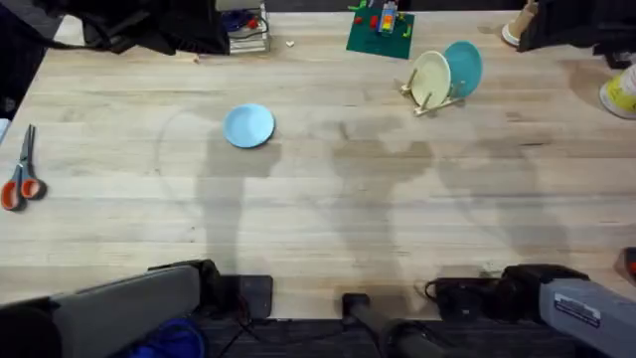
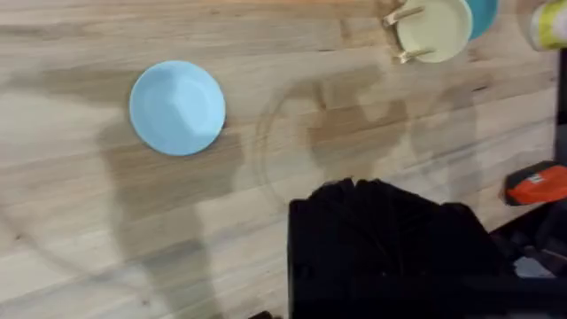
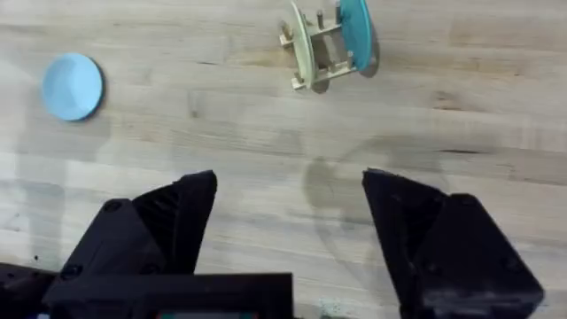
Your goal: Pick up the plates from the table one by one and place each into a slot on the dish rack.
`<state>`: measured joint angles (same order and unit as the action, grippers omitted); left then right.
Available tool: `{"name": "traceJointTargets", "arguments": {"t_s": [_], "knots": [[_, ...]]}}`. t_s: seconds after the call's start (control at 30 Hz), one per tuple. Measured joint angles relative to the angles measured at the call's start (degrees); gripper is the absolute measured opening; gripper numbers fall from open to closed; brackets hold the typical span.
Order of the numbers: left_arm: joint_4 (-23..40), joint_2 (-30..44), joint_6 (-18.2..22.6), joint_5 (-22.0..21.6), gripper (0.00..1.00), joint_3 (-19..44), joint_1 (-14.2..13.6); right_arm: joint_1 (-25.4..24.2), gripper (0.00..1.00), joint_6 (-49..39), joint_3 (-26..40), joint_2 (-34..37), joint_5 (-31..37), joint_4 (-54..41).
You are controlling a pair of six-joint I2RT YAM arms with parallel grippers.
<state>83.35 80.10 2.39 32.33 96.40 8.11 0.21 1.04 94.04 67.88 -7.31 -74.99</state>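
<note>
A pale sky-blue plate (image 1: 248,126) (image 2: 177,107) (image 3: 72,86) lies flat on the table (image 1: 328,219), left of centre. At the back right stands the small wooden dish rack (image 1: 433,99) (image 3: 317,55) with a cream-yellow plate (image 1: 430,78) (image 2: 433,28) and a teal plate (image 1: 463,68) (image 3: 354,34) upright in its slots. Both grippers hang well above the table, at its back edge. My left gripper (image 2: 354,186) shows as one dark mass with no gap, holding nothing. The fingers of my right gripper (image 3: 288,199) stand wide apart and empty.
Orange-handled scissors (image 1: 20,177) lie at the left edge. A green board with coloured pieces (image 1: 380,32) and a white wire stand (image 1: 246,30) sit at the back. An orange tool (image 2: 536,183) lies near the right arm's base. Bare wood spans the middle.
</note>
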Motion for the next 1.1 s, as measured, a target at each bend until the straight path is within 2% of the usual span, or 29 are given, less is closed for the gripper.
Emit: {"name": "traceJointTargets", "arguments": {"t_s": [0.17, 0.3, 0.57, 0.77, 1.1], "knots": [[0.02, 0.99, 3.8, 6.54, 0.042, -1.17, 4.19, 0.0, 0.995, 0.0, 0.0, 0.0, 0.0, -0.01], [-0.02, 3.08, 7.29, 11.74, 0.042, -4.38, 6.98, 0.0, 0.995, 0.0, 0.0, 0.0, 0.0, -0.01], [-0.45, 8.35, 15.19, 19.12, 0.042, -10.63, 9.79, 0.0, 0.995, 0.0, 0.0, 0.0, 0.0, -0.01], [-0.48, 12.89, 19.05, 22.36, 0.043, -11.39, 10.76, 0.0, 0.995, 0.0, 0.0, 0.0, 0.0, -0.01], [-0.63, 21.44, 21.51, 23.66, 0.043, -11.43, 11.62, 0.0, 0.993, 0.0, 0.0, 0.0, 0.0, -0.01]]}}
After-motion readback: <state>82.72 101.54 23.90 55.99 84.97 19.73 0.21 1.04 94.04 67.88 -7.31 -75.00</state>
